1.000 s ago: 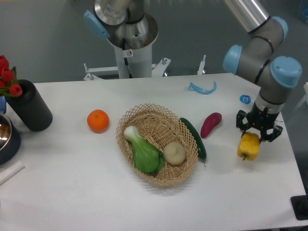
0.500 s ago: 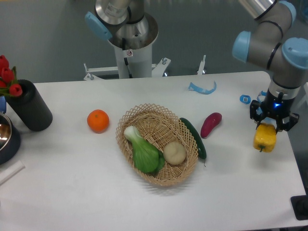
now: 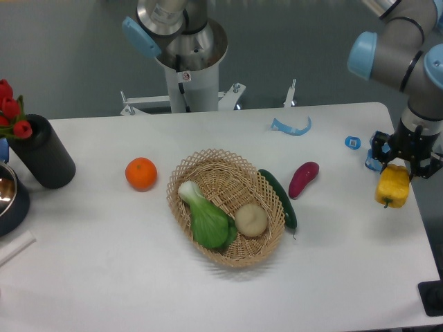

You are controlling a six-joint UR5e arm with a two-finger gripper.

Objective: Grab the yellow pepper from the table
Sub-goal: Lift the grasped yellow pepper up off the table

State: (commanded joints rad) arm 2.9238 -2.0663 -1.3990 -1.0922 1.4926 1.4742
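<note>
The yellow pepper (image 3: 392, 187) hangs from my gripper (image 3: 405, 163), which is shut on its top. It is held above the right edge of the white table (image 3: 104, 263), clear of the surface. The pepper is glossy and blocky, with its lower end pointing down. The fingers grip it from both sides and leave its stem in view.
A wicker basket (image 3: 223, 168) in the middle holds a bok choy (image 3: 204, 218) and a potato (image 3: 250, 220). A cucumber (image 3: 279, 198) leans on its right rim. A purple-red vegetable (image 3: 303, 178), an orange (image 3: 141, 173), a black vase (image 3: 43, 151) and blue plastic pieces (image 3: 291, 127) lie around.
The gripper has carried the yellow pepper up and to the right, from near the table surface to above the right edge.
</note>
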